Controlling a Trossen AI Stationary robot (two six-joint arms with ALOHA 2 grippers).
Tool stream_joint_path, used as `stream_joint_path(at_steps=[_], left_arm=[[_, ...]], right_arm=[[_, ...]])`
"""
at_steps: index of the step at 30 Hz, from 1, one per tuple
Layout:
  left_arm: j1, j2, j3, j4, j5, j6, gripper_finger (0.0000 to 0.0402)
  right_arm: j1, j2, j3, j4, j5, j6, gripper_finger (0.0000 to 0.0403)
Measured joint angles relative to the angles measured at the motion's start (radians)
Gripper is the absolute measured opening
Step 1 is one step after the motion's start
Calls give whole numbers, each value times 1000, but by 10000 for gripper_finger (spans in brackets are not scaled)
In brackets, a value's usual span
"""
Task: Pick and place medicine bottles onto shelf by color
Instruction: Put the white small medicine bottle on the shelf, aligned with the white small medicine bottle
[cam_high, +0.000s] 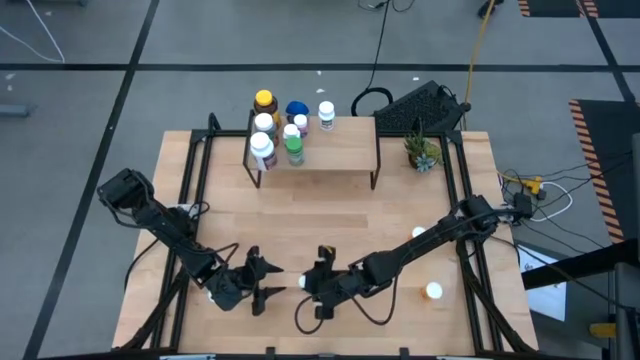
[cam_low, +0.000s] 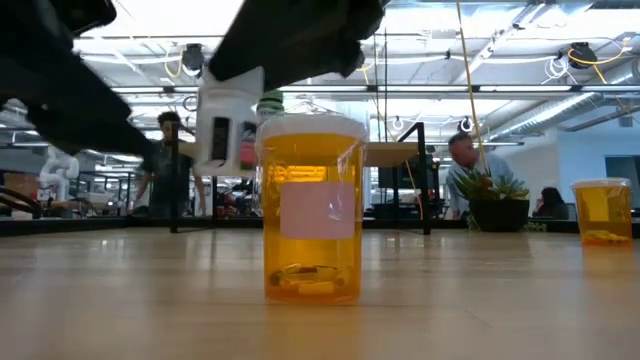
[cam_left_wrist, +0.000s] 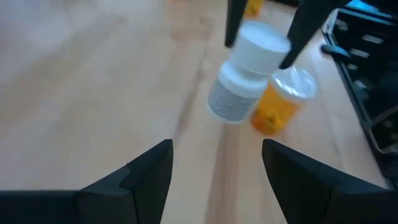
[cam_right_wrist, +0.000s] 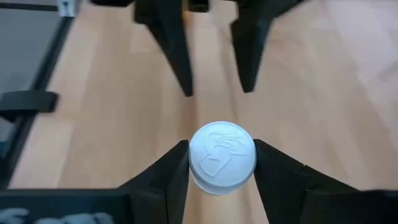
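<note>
High view, right gripper: I see it low over the near middle of the table, fingers clenched on a white bottle that I cannot make out from up here.
High view, left gripper: facing the right one from just beside it, fingers spread wide and holding nothing.
High view, shelf: at the far edge, well apart from both sets of fingers, with a cluster of bottles on its left end.
High view, loose bottles: one orange bottle stands off to the outer side of the right arm; a plant sits by the shelf's right end.
Low view, nearest thing: an orange bottle with a white cap stands on the wood; a second one is far right. People show in the room behind.
Left wrist view, fingers: released, with bare wood between them; ahead, the white bottle hangs tilted in the other gripper, an orange bottle behind it.
Right wrist view, white bottle: its cap fills the gap, both fingers pressed on its sides; the other gripper's open prongs point in from ahead.
</note>
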Motion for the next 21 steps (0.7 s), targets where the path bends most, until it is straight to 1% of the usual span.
stream_joint_path(at_steps=[6, 10, 16, 21], left_arm=[[1, 0, 42, 3, -86, 160, 250], [6, 0, 65, 2, -111, 268, 250], [34, 62, 91, -11, -118, 287, 250], [51, 136, 130, -15, -117, 308, 250]], right_arm=[[-1, -27, 0, -74, 101, 53, 151], [-8, -28, 0, -57, 104, 103, 150], [-23, -28, -6, 67, 105, 124, 152], [-31, -28, -68, 217, 102, 108, 150]])
